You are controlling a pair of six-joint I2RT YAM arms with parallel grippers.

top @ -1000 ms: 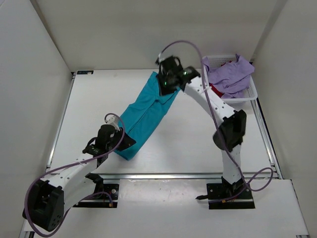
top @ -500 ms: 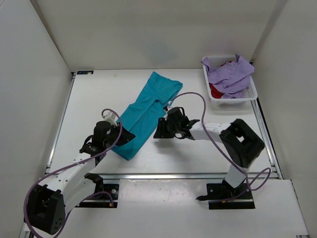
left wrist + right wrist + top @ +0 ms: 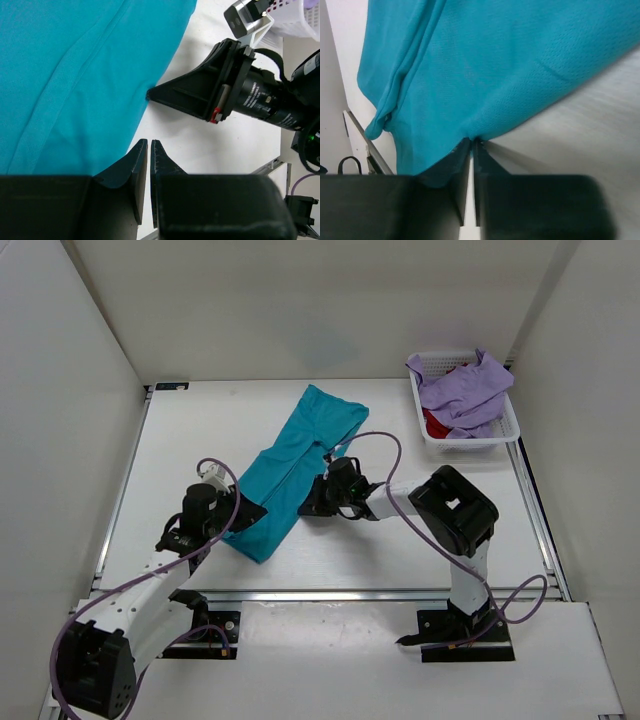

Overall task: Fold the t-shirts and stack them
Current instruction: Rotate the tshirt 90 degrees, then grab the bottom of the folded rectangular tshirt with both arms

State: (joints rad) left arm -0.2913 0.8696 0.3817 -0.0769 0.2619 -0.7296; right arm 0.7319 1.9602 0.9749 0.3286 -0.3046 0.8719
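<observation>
The teal t-shirt [image 3: 300, 455] lies stretched in a long diagonal band on the white counter [image 3: 200, 440], its far end toward the back middle and its near end toward the left arm. Both of the 2 arms reach low to it from opposite sides. The right arm rises from its base, bends sharply at the elbow and runs its forearm leftward, close to the counter, so the right gripper [image 3: 303, 508] meets the shirt's right-hand edge about midway along. The right wrist view shows its fingers pressed together on that edge, with the cloth puckered where they pinch it. The left arm stretches from the near left corner up and to the right, its wrist low, and the left gripper [image 3: 149, 145] sits at the shirt's near portion, pointing toward the right gripper. Its fingers are drawn together with only a thin slit between them, and in the left wrist view the tips sit at the border of teal cloth and bare counter. At the back right a white mesh basket [image 3: 512, 425] holds the lavender t-shirt [image 3: 465, 390], crumpled and spilling over the rim, with the red t-shirt [image 3: 435, 423] partly showing beneath it.
</observation>
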